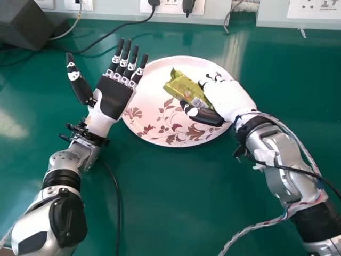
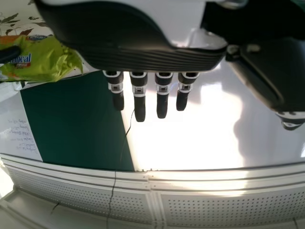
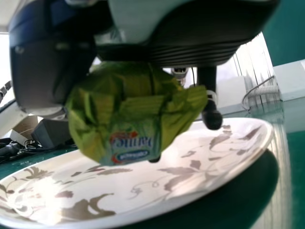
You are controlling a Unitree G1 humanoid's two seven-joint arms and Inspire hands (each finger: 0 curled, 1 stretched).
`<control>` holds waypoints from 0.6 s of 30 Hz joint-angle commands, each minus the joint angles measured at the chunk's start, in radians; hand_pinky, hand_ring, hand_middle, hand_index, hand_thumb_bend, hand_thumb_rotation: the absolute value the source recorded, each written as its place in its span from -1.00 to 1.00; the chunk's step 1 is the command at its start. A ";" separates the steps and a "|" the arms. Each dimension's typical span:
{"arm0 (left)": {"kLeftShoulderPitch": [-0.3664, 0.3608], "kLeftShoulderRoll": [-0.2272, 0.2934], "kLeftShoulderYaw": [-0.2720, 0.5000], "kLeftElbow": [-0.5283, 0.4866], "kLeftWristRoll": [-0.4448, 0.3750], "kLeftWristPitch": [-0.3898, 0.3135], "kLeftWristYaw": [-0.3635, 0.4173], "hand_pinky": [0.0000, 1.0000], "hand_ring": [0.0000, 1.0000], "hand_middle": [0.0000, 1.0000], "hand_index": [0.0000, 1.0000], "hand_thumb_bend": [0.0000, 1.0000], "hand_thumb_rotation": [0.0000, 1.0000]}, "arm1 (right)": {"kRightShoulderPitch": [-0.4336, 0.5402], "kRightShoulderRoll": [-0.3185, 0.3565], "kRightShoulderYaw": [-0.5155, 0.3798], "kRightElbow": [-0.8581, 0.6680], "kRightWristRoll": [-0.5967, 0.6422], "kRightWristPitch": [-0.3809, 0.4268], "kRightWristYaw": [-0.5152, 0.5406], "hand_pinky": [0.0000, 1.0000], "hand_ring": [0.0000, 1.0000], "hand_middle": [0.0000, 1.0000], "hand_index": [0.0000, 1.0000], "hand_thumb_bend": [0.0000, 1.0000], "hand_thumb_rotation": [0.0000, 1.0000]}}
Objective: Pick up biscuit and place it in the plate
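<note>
1. The right hand (image 1: pixel 230 100) masks the right end of the green biscuit packet (image 1: pixel 184 88), its own palm out of sight.
2. Packet and hand conceal part of the plate (image 1: pixel 160 72), including its right rim.
3. At far left, the frame crops a dark box (image 1: pixel 26 22).
4. Wall writing (image 2: pixel 21 136) appears too small to read.

The plate (image 1: pixel 154 85) sits on the table (image 1: pixel 160 202). The biscuit pack (image 1: pixel 184 88) is over the plate, in the right hand (image 1: pixel 229 101), which comes in from the plate's right. The left hand (image 1: pixel 114 98) is at the plate's left side. Far behind the plate, to its left, is a box (image 1: pixel 29 24). The wall sockets (image 1: pixel 173 6) are behind the plate. One cord (image 1: pixel 119 213) lies before the plate, to its left.
</note>
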 commanded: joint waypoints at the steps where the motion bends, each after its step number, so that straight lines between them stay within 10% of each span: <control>1: 0.073 -0.044 -0.016 -0.020 -0.007 0.018 0.027 0.95 0.82 0.89 1.00 1.00 0.20 | 0.001 -0.006 0.007 -0.021 0.010 -0.004 0.008 -0.74 -0.69 -0.66 -0.05 -0.04 -0.91; 11: 0.143 -0.112 -0.021 -0.280 -0.103 0.128 0.201 0.94 0.81 0.89 0.88 0.99 0.22 | -0.009 -0.017 0.006 -0.047 0.008 0.000 0.055 -0.77 -0.72 -0.68 -0.06 -0.05 -0.88; 13: 0.149 -0.122 -0.021 -0.310 -0.121 0.145 0.239 0.91 0.80 0.88 0.83 0.99 0.22 | -0.015 -0.019 0.005 -0.038 0.012 -0.005 0.053 -0.81 -0.75 -0.70 -0.52 -0.42 -0.50; 18: 0.171 -0.147 -0.027 -0.389 -0.155 0.158 0.324 0.89 0.78 0.87 0.80 1.00 0.21 | -0.025 -0.028 -0.002 -0.016 0.027 -0.020 0.046 -0.80 -0.74 -0.69 -0.63 -0.47 -0.30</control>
